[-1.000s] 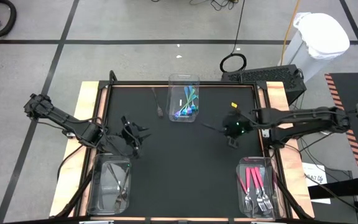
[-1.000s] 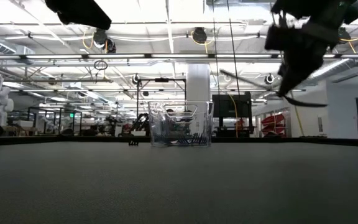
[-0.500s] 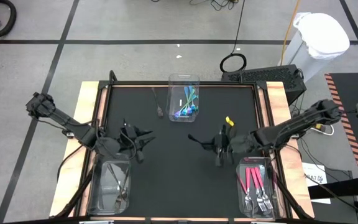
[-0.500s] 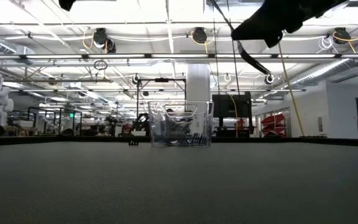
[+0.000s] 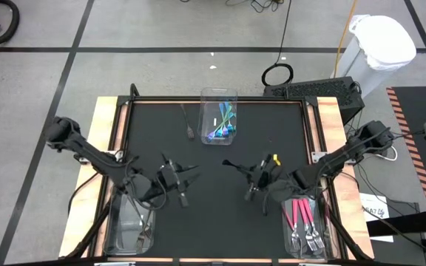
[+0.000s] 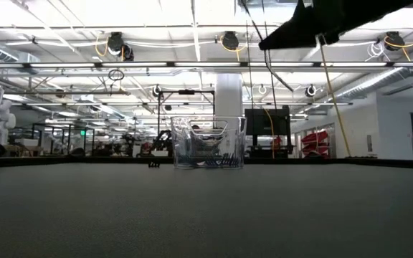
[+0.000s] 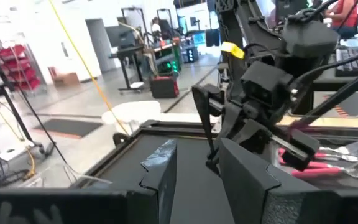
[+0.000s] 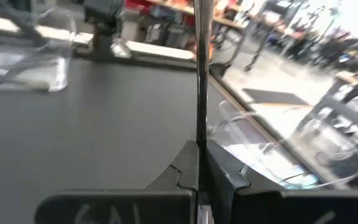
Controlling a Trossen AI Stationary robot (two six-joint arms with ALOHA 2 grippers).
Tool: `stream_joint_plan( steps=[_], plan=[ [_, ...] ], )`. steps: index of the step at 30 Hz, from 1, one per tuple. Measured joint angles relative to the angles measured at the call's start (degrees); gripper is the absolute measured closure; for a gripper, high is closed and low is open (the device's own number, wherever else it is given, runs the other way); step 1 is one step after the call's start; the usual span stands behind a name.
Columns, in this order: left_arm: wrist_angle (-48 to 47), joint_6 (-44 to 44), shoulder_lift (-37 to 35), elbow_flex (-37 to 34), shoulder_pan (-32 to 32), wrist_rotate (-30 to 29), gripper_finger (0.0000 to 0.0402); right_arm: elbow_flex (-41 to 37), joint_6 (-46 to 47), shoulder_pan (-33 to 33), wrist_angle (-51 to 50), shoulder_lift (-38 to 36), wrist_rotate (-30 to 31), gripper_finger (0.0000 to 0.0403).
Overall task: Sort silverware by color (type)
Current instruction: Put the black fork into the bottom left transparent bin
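My right gripper (image 5: 256,176) hangs over the table's near middle, shut on a thin dark utensil (image 8: 199,74), which also shows in the left wrist view (image 7: 202,118). My left gripper (image 5: 185,183) faces it from the left; its fingers stand apart (image 7: 197,168) with nothing between them. A clear bin (image 5: 219,118) with teal-handled silverware stands at the far middle. Pink-handled forks (image 5: 302,214) lie in the near right bin (image 5: 321,222), and grey utensils lie in the near left bin (image 5: 117,222). One dark utensil (image 5: 188,123) lies on the mat beside the far bin. My right gripper pinches the dark utensil's thin shaft (image 8: 199,134) between its two shut fingers. The utensil lies across the fingers and sticks out well past them. It is lifted clear of the table. Which end of it the fingers have, I cannot tell.
The black mat (image 5: 213,229) is framed by wooden edges (image 5: 103,133). In the low view the far bin (image 6: 208,152) stands at the table's back. A white bin (image 5: 381,44) and cables stand on the floor beyond the table.
My right gripper has swung toward the table's near edge and a little to the left, turning as it went, with the dark utensil still in its fingers. My left gripper has moved toward the right and the near edge, so the two now face each other.
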Motion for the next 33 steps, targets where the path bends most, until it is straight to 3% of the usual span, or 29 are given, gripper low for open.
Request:
stream_joint_plan(
  steps=[4,10,17,25,33],
  plan=[
    [2.7,1.1,2.1,0.0,0.5,0.0,0.0279,0.0,-5.0,1.1,5.6,0.3,4.5,0.0398],
    [3.6,1.0,4.0,0.0,0.5,0.0,0.0268,0.0,-12.0,2.6,16.4,1.0,4.9,0.0397],
    [4.6,-0.9,4.6,0.0,0.5,0.0,0.0194,0.5,-16.4,2.6,25.6,5.6,4.6,0.0395],
    [4.9,-4.9,4.6,0.0,0.5,0.0,0.0112,6.7,-22.4,2.1,27.3,12.6,4.4,0.0394],
    [5.0,-5.4,4.6,0.0,0.5,0.5,0.0107,12.2,-25.3,2.1,27.3,19.4,4.7,0.0393]
  ],
)
